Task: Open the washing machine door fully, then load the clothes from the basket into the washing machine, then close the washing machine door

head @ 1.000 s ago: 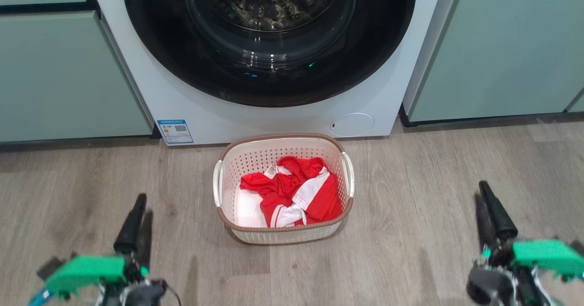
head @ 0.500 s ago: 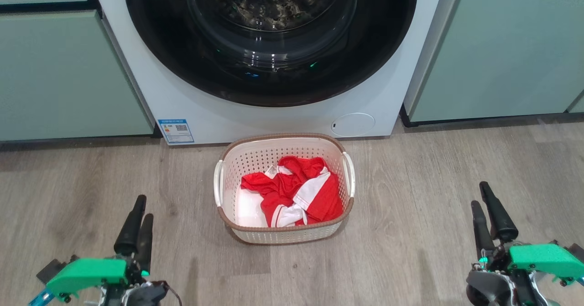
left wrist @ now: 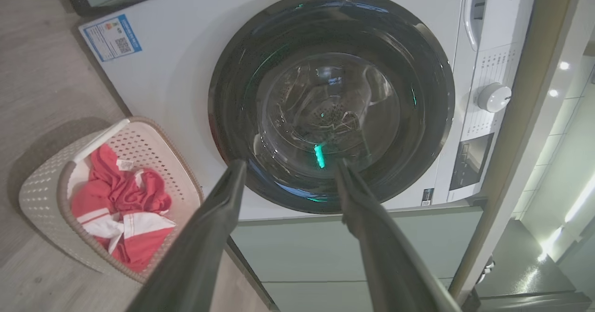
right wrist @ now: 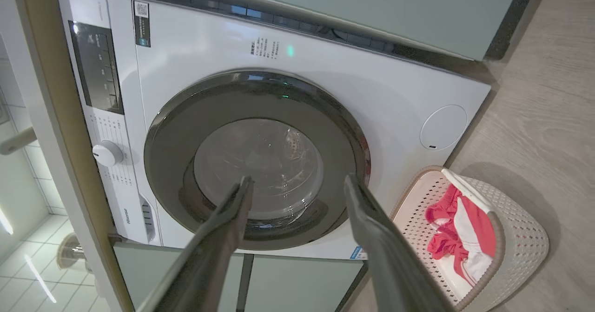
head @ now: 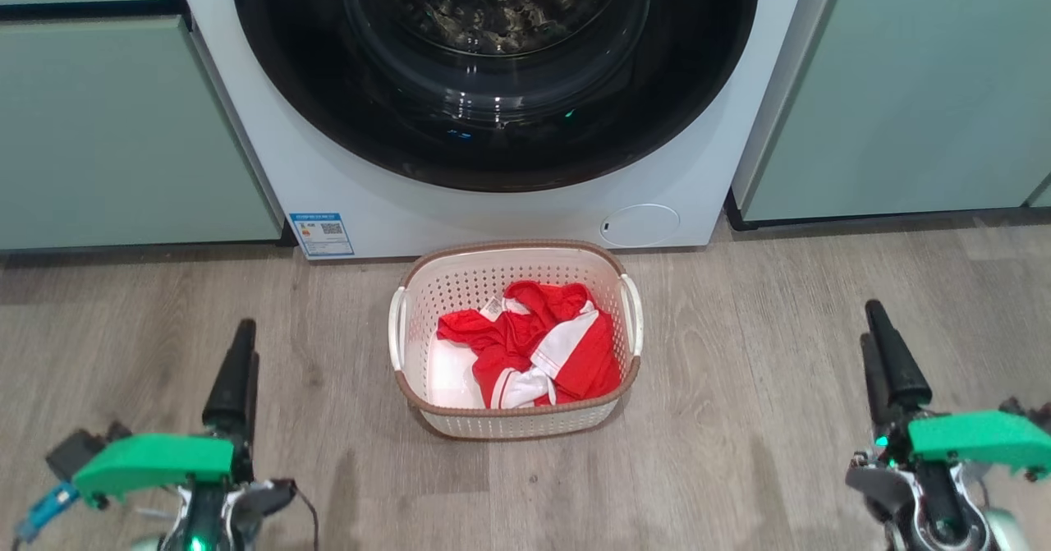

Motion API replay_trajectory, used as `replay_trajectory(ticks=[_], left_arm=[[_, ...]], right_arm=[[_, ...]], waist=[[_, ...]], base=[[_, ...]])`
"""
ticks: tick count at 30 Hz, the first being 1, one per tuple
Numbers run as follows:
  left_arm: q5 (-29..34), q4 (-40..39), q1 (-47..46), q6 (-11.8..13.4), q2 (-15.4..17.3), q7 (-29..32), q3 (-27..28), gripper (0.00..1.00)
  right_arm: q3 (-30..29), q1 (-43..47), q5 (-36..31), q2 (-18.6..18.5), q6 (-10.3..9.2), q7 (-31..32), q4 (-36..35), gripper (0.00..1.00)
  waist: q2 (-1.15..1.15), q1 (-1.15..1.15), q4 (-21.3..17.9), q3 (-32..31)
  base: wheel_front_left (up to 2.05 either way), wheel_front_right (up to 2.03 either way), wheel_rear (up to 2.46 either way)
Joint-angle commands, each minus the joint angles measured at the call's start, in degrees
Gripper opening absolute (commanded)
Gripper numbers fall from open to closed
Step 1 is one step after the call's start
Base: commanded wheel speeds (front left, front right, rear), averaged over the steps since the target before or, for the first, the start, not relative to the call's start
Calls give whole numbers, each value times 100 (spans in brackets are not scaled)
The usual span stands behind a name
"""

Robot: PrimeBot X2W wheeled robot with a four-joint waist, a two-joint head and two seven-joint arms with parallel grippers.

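The washing machine [head: 394, 214] stands ahead with its door [head: 493, 157] shut, the black ring flush against the white front. On the floor right before it sits the basket [head: 509, 424], holding the red and white clothes [head: 534, 346]. Low at the left, my left gripper [head: 244, 337] is open and holds nothing. Low at the right, my right gripper [head: 874, 321] is likewise open and holds nothing. In the left wrist view the left gripper [left wrist: 290, 163] points at the door [left wrist: 427, 116], with the basket [left wrist: 42, 182] at the left. The right gripper [right wrist: 298, 178] faces the door [right wrist: 172, 140] too.
Pale green cabinets [head: 107, 132] flank the machine on both sides [head: 920, 83]. A round filter cap [head: 640, 224] and a blue label [head: 322, 234] sit low on its front. Wooden floor [head: 739, 420] spreads around the basket. The control knob [left wrist: 493, 97] is near the door.
Both grippers have opened their jaws and moved a little forward, toward the machine. The head view has shifted slightly. Basket, clothes and door stay as they were.
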Motion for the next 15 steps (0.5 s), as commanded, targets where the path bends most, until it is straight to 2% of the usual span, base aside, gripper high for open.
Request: replay_trajectory(ticks=[1,15], left_arm=[[161,-261,-364,2,101,-54,83,100],[2260,-764,-666,177,206,-290,50,100]], right_arm=[[49,-342,-163,-128,1,-55,-251,100],[150,-748,-2311,-213,1,-181,-723,100]], waist=[[0,0,2,2],[0,0,16,94]], base=[[0,0,0],[0,0,0]])
